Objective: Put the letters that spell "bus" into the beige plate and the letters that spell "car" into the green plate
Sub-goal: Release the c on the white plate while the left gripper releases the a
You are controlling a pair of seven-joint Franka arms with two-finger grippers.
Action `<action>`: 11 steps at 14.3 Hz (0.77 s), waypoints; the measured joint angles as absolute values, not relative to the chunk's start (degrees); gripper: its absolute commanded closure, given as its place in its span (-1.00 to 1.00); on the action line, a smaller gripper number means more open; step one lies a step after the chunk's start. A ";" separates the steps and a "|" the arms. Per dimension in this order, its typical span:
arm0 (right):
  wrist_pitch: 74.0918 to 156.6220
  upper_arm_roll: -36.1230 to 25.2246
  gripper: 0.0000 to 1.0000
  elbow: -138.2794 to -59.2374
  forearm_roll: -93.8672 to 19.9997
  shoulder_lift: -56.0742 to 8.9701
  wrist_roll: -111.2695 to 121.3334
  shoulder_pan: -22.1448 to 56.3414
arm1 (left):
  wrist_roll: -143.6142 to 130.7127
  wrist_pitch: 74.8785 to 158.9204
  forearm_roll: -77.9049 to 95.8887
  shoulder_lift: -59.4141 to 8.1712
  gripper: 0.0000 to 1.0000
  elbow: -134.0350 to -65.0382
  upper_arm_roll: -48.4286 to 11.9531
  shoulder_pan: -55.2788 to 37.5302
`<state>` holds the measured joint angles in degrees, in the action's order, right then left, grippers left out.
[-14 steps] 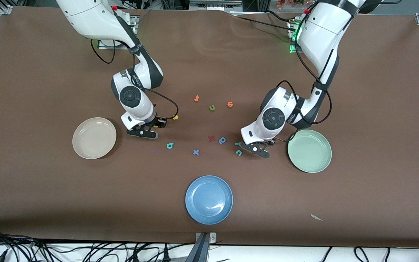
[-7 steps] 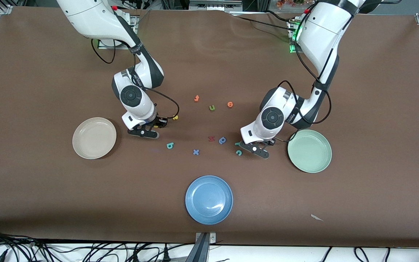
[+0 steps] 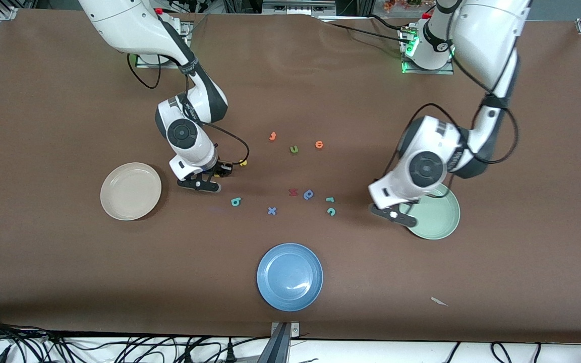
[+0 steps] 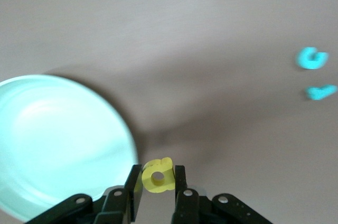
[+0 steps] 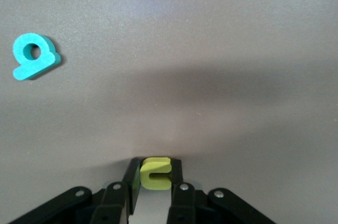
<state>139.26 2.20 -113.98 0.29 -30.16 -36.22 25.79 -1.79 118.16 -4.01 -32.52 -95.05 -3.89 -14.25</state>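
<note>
My left gripper hangs over the rim of the green plate, shut on the yellow "a". The teal "r" and teal "c" lie on the table beside that plate, toward the middle. My right gripper is low at the table beside the beige plate, shut on the yellow "s". Another yellow letter lies just past its fingers. The teal "b" lies nearer the front camera. Both plates hold nothing.
A blue plate sits near the table's front edge. Loose letters lie mid-table: an orange "t", a green "u", an orange "o", a red letter, a blue "p" and a blue "x".
My left arm has carried the yellow "a" from beside the teal "r" and "c" over to the green plate's rim. My right gripper has closed on the yellow "s" and stayed in place.
</note>
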 measured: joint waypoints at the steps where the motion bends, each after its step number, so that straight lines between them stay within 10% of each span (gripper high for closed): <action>1: 135.61 1.93 0.61 -111.61 0.29 -29.96 -35.67 25.76 | -1.28 118.14 -5.26 -32.70 0.81 -95.50 -3.87 -12.37; 3: 129.26 -0.38 0.61 -107.79 0.30 -28.52 -31.17 25.71 | -0.90 118.17 -7.89 -33.58 0.68 -96.47 -3.88 -9.93; 4: 127.51 -2.30 0.61 -107.06 0.29 -27.51 -27.36 25.63 | -0.90 118.21 -8.33 -34.27 0.06 -96.56 -3.90 -9.29; 5: 126.40 -4.72 0.61 -106.95 0.29 -26.56 -22.69 25.56 | -0.90 118.24 -8.42 -35.05 -0.99 -96.60 -3.90 -8.88; 10: 124.55 -17.86 0.53 -107.24 0.28 -25.97 2.24 24.59 | -1.97 117.81 -8.43 -35.73 -1.00 -96.04 -5.37 -9.09; 11: 124.72 -19.20 0.01 -107.36 0.28 -26.23 5.29 23.65 | -2.78 117.45 -8.43 -35.28 -1.00 -95.65 -6.70 -9.10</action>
<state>124.72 -19.20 -107.36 0.28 -26.23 5.29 23.65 -2.78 117.45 -8.43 -35.28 -95.65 -6.70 -9.10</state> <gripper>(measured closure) 0.727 0.159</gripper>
